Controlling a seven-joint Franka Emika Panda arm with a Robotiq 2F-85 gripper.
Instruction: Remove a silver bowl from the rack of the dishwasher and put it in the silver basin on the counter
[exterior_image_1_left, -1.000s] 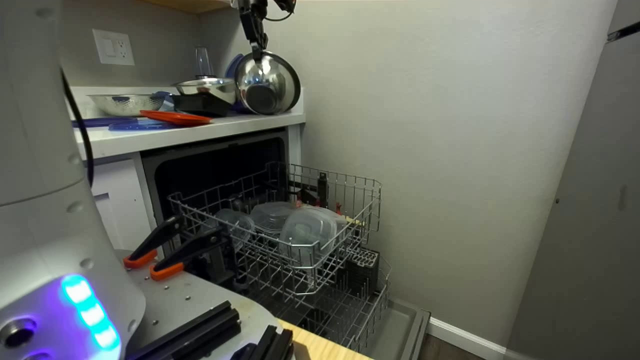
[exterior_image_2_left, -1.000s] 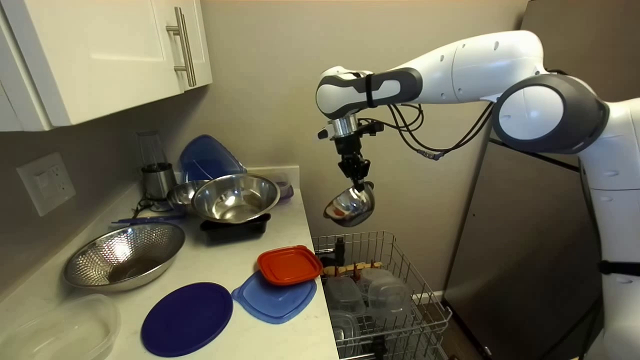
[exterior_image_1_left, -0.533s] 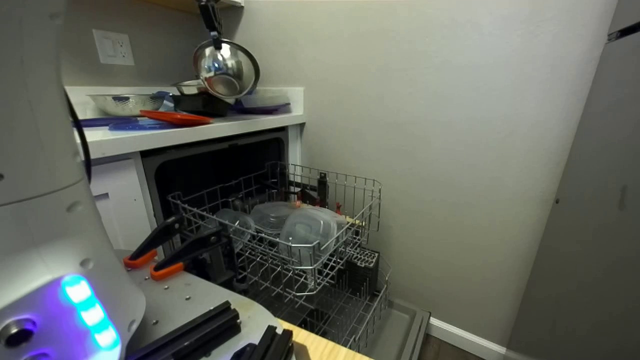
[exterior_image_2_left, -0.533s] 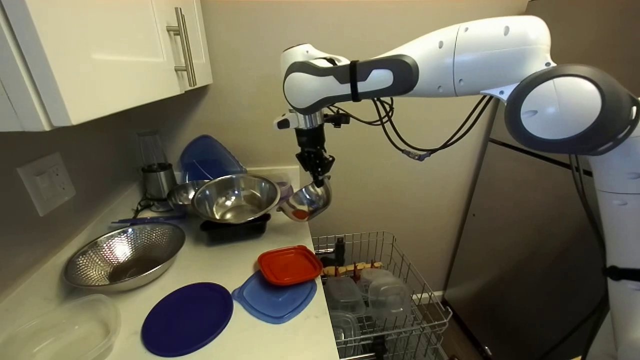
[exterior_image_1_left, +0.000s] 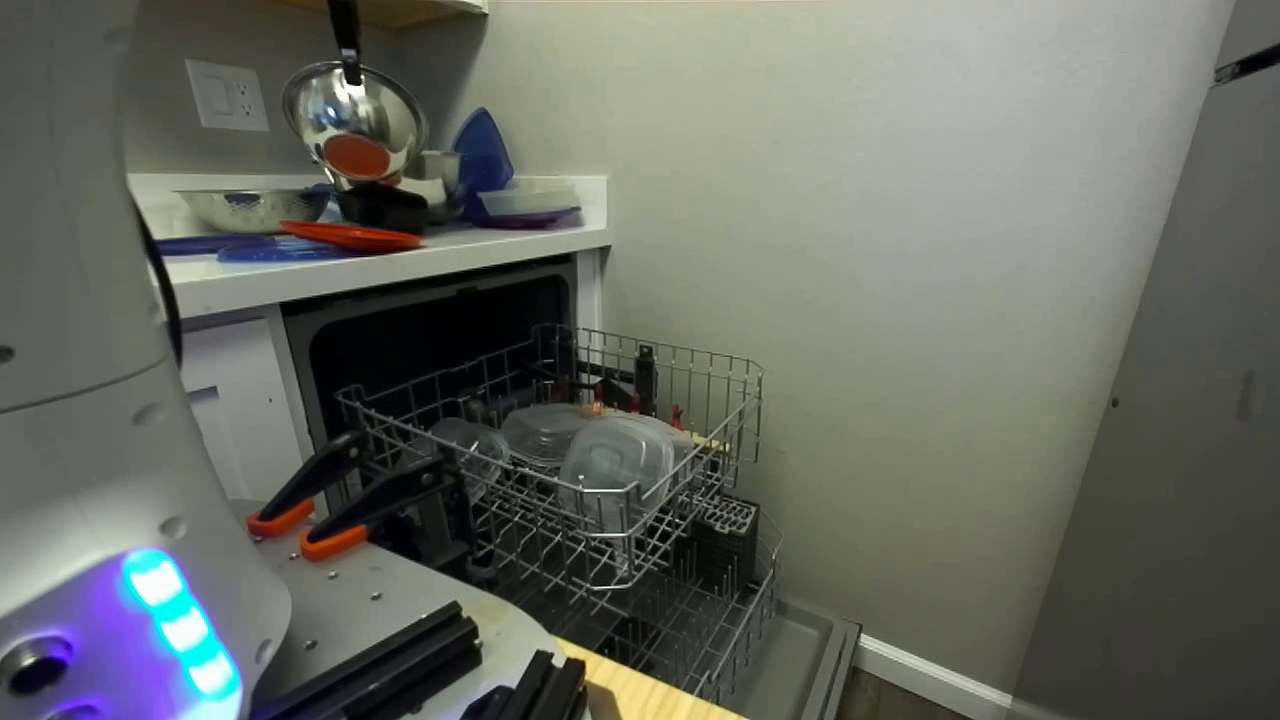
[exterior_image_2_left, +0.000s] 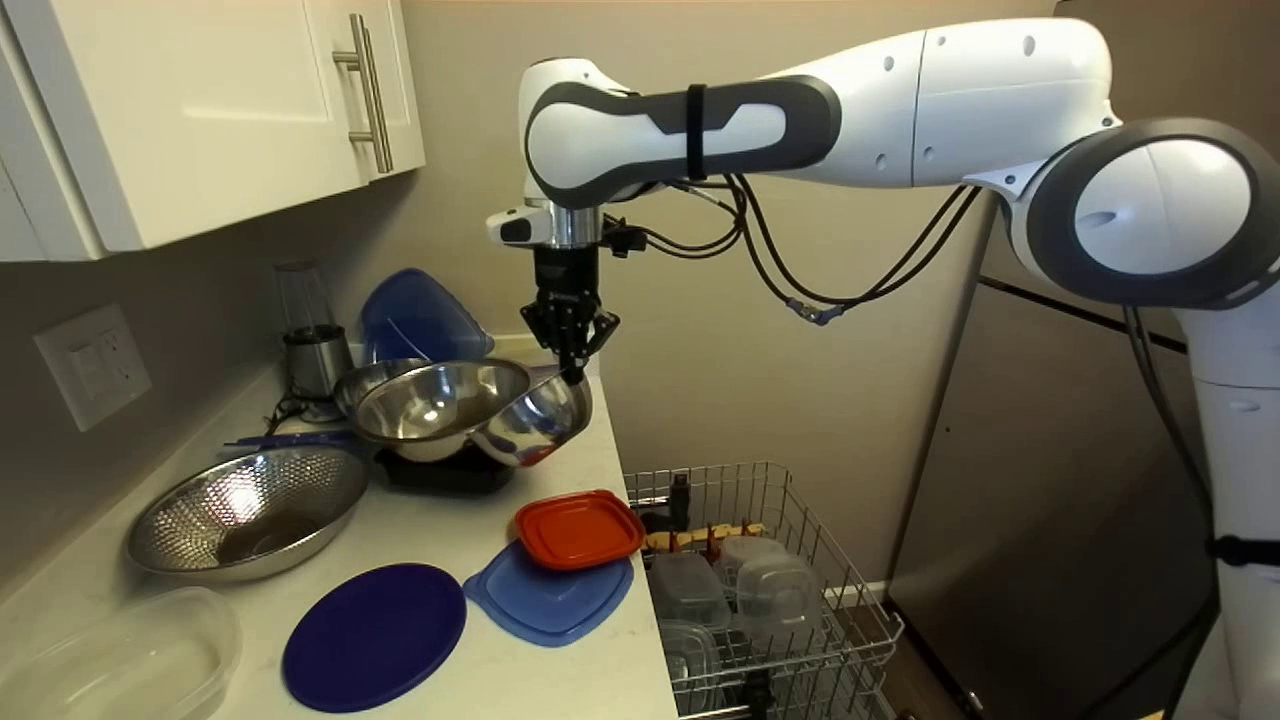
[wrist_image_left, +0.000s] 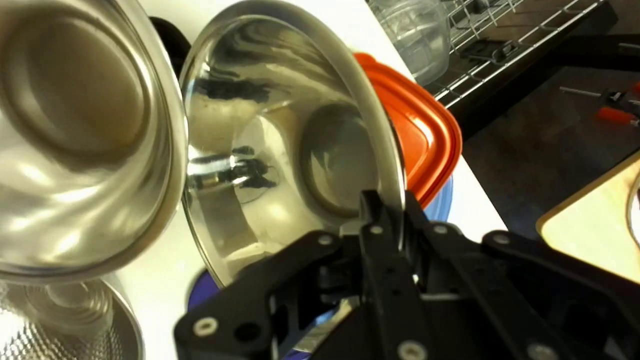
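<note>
The silver bowl (exterior_image_2_left: 540, 418) hangs tilted over the table (exterior_image_2_left: 540, 690), just beside the basin (exterior_image_2_left: 415, 405), its mouth leaning that way. The fingers (exterior_image_2_left: 572, 362) grasp it by the rim, one inside the wall and one outside, as the wrist view shows best. That view looks down into the silver bowl and shows the two rims meeting; both exterior views give its shiny outer side instead, with a red patch low on it. A black tray (exterior_image_2_left: 448, 475) sits under the basin, and a smaller bowl (exterior_image_2_left: 366, 379) stands behind. Farther along the table come a strainer (exterior_image_2_left: 300, 490), a clear box (exterior_image_2_left: 130, 650), a dark blue lid (exterior_image_2_left: 375, 638), and a red lid (exterior_image_2_left: 580, 530) lying partly on a light blue lid (exterior_image_2_left: 550, 605). At the back are a blender (exterior_image_2_left: 318, 360) and a tall blue lid (exterior_image_2_left: 415, 318), leaning.

Beyond the table's edge the rack (exterior_image_1_left: 715, 385), holding clear tubs (exterior_image_2_left: 690, 590), shows in all three views. The white arm (exterior_image_2_left: 960, 105) is seen from elbow to wrist in an exterior view, with a cupboard (exterior_image_2_left: 210, 110). The dishwasher (exterior_image_1_left: 440, 320) shows its dark inside and lowered door (exterior_image_1_left: 790, 665) plainly in an exterior view, along with a black basket (exterior_image_1_left: 725, 545) below the rack and two orange-tipped clamps (exterior_image_1_left: 385, 500).
</note>
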